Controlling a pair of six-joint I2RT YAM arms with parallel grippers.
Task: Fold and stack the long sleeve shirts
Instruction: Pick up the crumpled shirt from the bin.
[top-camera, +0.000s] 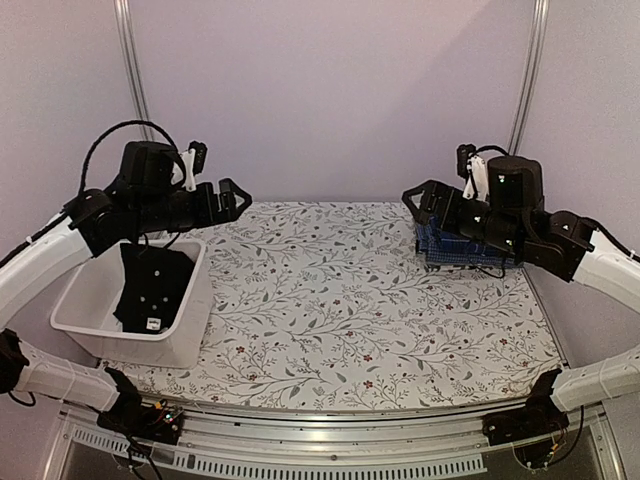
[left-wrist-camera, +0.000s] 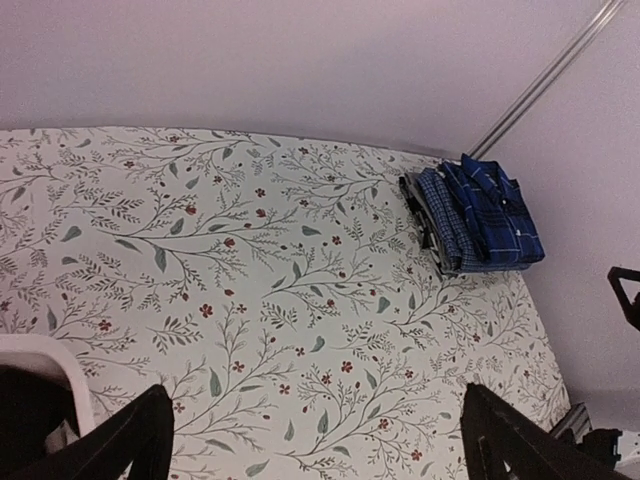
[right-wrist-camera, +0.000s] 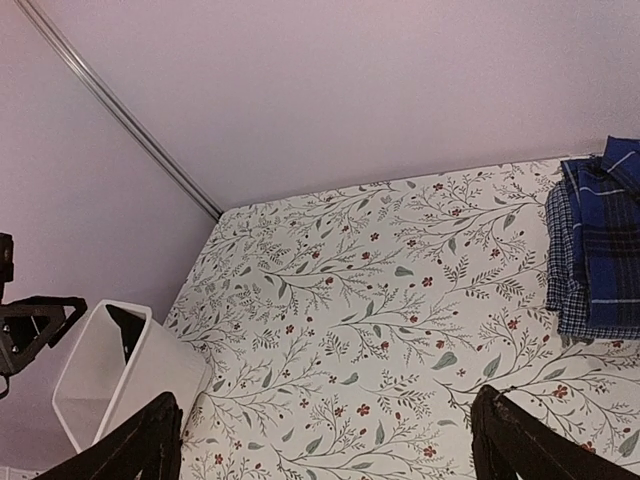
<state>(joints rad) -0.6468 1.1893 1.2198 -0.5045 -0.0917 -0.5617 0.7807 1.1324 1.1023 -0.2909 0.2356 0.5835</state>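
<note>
The black shirt (top-camera: 150, 285) lies crumpled in the white basket (top-camera: 85, 325) at the left. It also shows at the edge of the left wrist view (left-wrist-camera: 25, 410). The blue plaid shirt (top-camera: 450, 255) lies folded at the far right of the table, partly hidden under my right arm; it shows in the left wrist view (left-wrist-camera: 490, 215) and the right wrist view (right-wrist-camera: 600, 240). My left gripper (top-camera: 232, 197) (left-wrist-camera: 315, 425) is open and empty, high above the basket's far side. My right gripper (top-camera: 418, 200) (right-wrist-camera: 325, 425) is open and empty, above the plaid shirt.
The table carries a floral cloth (top-camera: 330, 300). The basket also shows in the right wrist view (right-wrist-camera: 110, 370). Pale walls with metal rails (top-camera: 130, 70) close in the back and sides. The metal frame (top-camera: 330, 430) runs along the near edge.
</note>
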